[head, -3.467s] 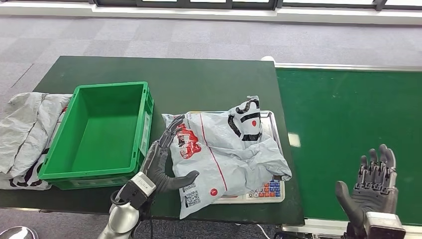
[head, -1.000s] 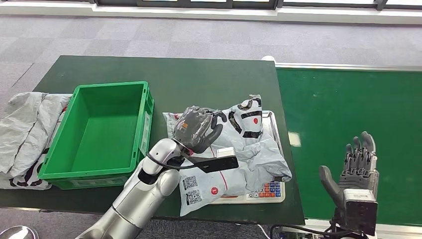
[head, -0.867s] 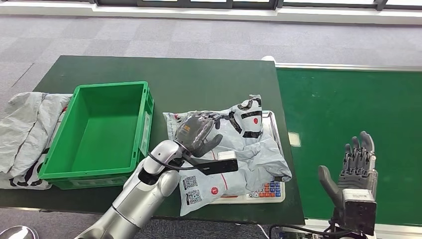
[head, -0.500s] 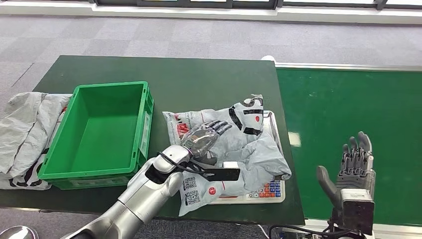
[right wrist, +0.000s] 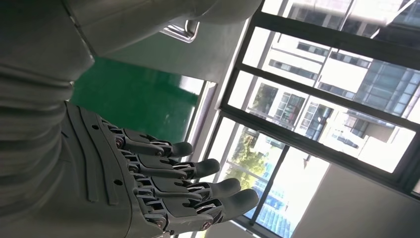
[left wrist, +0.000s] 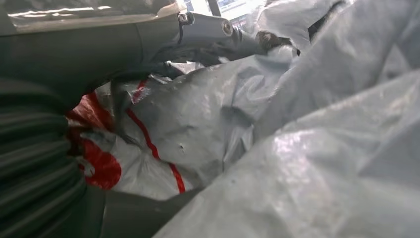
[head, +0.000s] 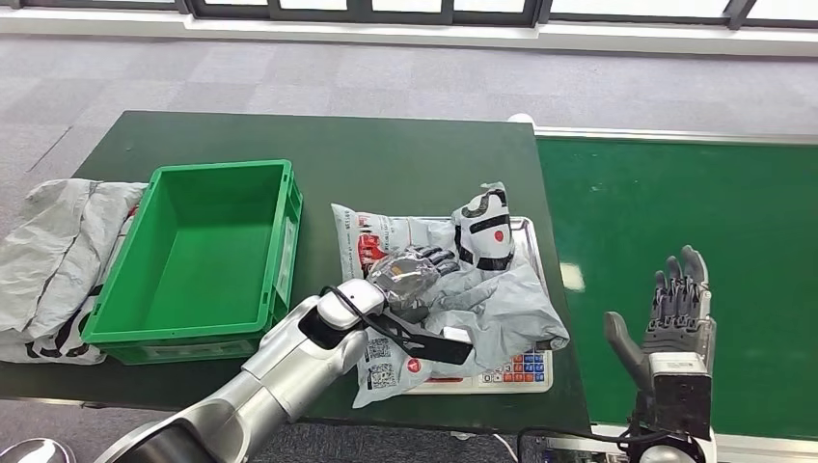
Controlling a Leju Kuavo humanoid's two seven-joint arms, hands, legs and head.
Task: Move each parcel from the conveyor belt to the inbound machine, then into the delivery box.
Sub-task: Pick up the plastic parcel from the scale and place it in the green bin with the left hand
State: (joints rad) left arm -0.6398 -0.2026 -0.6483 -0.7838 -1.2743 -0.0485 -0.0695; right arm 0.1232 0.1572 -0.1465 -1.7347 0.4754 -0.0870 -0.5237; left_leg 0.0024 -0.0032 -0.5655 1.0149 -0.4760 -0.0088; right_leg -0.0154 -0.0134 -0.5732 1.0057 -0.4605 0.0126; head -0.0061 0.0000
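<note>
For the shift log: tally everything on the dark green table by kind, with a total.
Grey parcel bags: 2, one on the scale, one left of the crate
Green crates: 1
Scales: 1
Total: 4

Parcel [head: 502, 309] on scale [head: 526, 371], right of bin [head: 280, 241]

The parcel [head: 439, 289] bears red print and QR codes, none readable.

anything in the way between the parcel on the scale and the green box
Nothing visible does. The parcel lies on the scale with the left robot hand on it, and the green box sits open beside it; only bare table and the box's near wall lie between.
</note>
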